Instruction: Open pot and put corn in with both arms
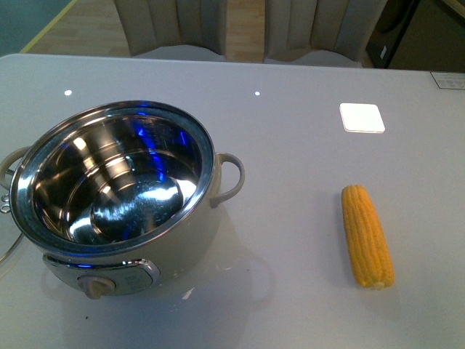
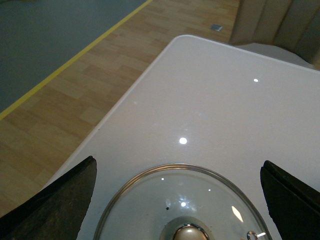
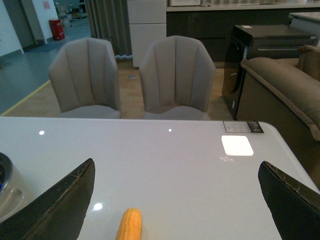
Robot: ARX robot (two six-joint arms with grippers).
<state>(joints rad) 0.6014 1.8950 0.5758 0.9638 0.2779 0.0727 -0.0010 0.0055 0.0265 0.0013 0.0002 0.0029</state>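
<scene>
While uncovered, pot [image 1: 197, 243]: 9 o'clock.
Corn [image 1: 367, 236]: 4 o'clock, well apart.
Left gripper [image 2: 178, 162]: spread over lid [image 2: 150, 200] near surface [image 2: 210, 100] edge.
Right gripper [image 3: 176, 164]: spread.

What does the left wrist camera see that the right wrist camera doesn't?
Only the left wrist view: the glass lid with its knob, lying on the table, framed by the open left pincer. Only the right wrist view: the corn, a sliver of the pot, two chairs, the open right pincer. Both: the white table.
</scene>
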